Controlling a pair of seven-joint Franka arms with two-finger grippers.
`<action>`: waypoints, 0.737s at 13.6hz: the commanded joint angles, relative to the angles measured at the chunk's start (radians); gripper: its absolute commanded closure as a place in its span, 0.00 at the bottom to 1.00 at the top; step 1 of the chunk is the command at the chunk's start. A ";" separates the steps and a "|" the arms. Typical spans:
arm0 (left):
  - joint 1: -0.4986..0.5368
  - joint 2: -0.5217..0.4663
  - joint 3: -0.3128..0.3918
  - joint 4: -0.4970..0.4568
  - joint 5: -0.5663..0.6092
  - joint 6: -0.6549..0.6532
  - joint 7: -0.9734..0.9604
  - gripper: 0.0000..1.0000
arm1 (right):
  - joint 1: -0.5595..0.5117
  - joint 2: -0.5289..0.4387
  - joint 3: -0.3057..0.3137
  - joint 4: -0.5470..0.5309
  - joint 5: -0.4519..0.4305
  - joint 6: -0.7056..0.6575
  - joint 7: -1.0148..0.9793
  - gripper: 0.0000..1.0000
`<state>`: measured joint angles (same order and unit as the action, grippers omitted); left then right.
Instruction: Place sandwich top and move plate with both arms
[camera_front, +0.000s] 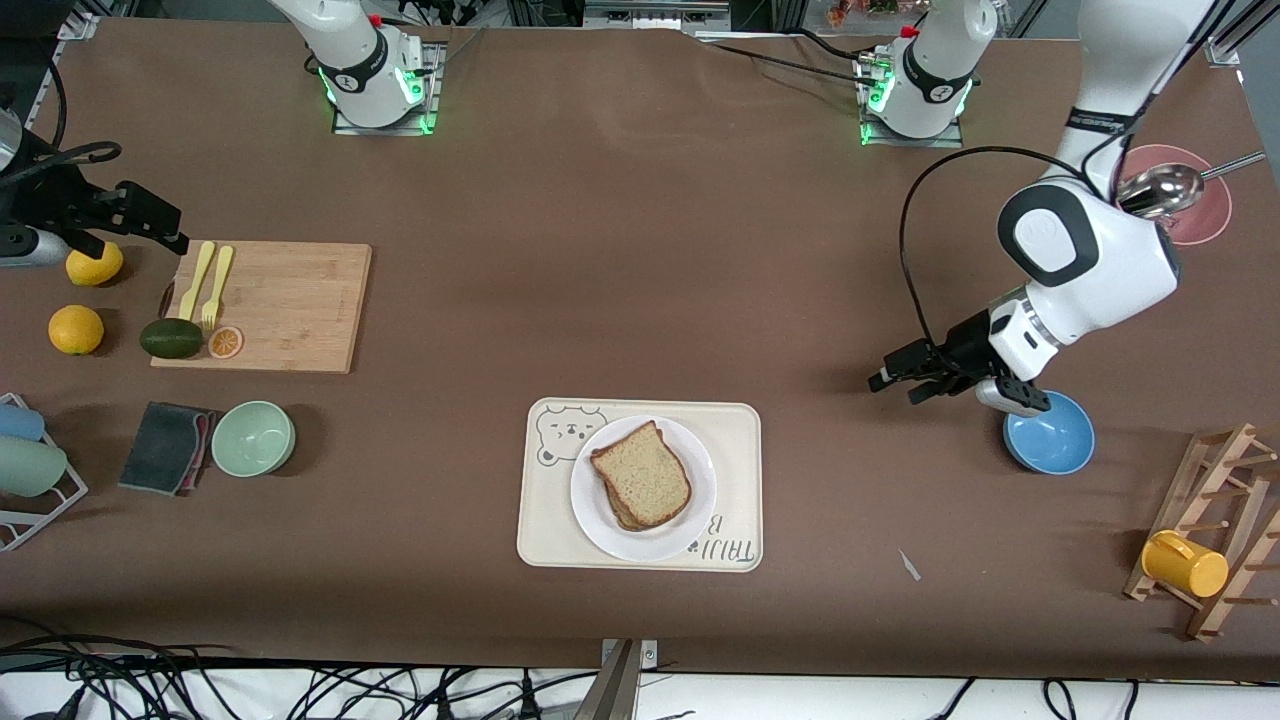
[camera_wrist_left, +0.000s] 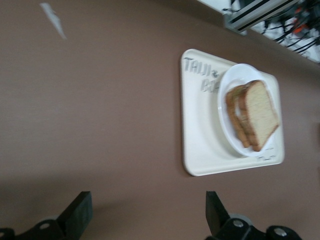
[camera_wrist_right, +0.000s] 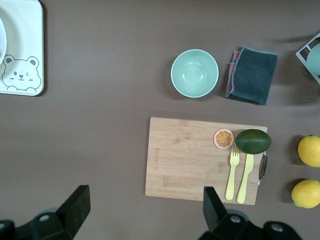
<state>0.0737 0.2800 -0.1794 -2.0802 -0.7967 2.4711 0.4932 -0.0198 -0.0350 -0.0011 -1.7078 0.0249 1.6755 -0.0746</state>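
The plate (camera_front: 643, 488) is seen on the cream tray (camera_front: 735, 440), which lies close to the tabletop's edge nearest the front camera, about midway along it. The sandwich top (camera_front: 645, 473) is already laid on the stacked slices on the plate, slightly skewed over them. The bread is judged light, soft and easily dented, and the loose stack is likely to slide if the plate is tipped. The plate itself is judged stiff, smooth and slippery, so it is best pinched at two facing points of its bare rim and kept level.

Farther from that edge, toward the left arm's end of the table, the left gripper (camera_front: 912, 377) is held over bare tabletop just beside the blue bowl (camera_front: 1050, 437), its fingers (camera_wrist_left: 80, 212) spread wide and nothing held or touched. At the right arm's end, the right gripper (camera_front: 160, 228) waits beside the cutting board (camera_front: 290, 305), its fingers (camera_wrist_right: 77, 205) likewise wide apart and empty.
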 joint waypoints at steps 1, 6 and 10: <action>0.006 -0.030 0.000 0.017 0.268 -0.046 -0.190 0.00 | 0.003 0.007 0.003 0.024 -0.010 -0.020 0.010 0.00; 0.052 -0.039 0.003 0.246 0.543 -0.424 -0.344 0.00 | 0.004 0.007 0.004 0.025 -0.010 -0.020 0.009 0.00; 0.132 -0.038 0.005 0.419 0.573 -0.723 -0.413 0.00 | 0.004 0.006 0.006 0.025 -0.010 -0.020 0.009 0.00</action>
<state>0.1805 0.2341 -0.1686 -1.7365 -0.2729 1.8571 0.1205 -0.0194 -0.0350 0.0021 -1.7070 0.0249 1.6754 -0.0746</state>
